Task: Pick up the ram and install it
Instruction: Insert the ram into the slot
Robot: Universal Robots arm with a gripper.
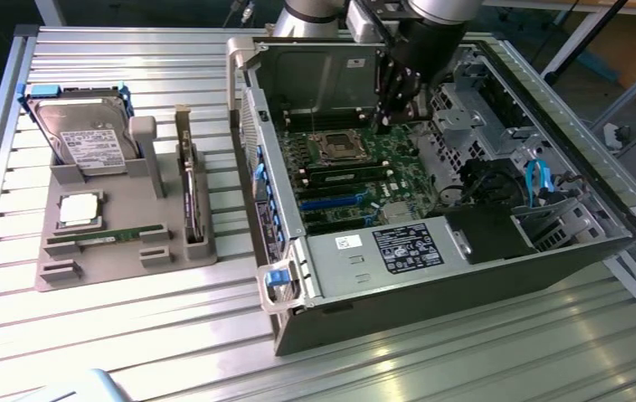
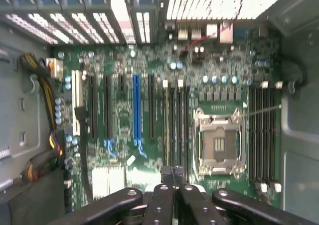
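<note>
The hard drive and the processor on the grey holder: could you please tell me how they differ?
The hard drive is larger, an oblong in a blue frame; the processor is a small silver square. The hard drive sits propped at a tilt; the processor lies flat. Both rest on the grey holder.

We note slatted aluminium worktop, ribs running along exterior view's left-right, glare patches on the near slats. Two main loads sit directly on it. Grey moulded parts holder on exterior view's left, flat on slats, square to the ribs. Open tower computer case on its side at centre and exterior view's right, side panel off, open face up. The two stand near but apart, with a strip of bare slats between. Pale blue-white object at near left corner; we cannot identify it.
</note>
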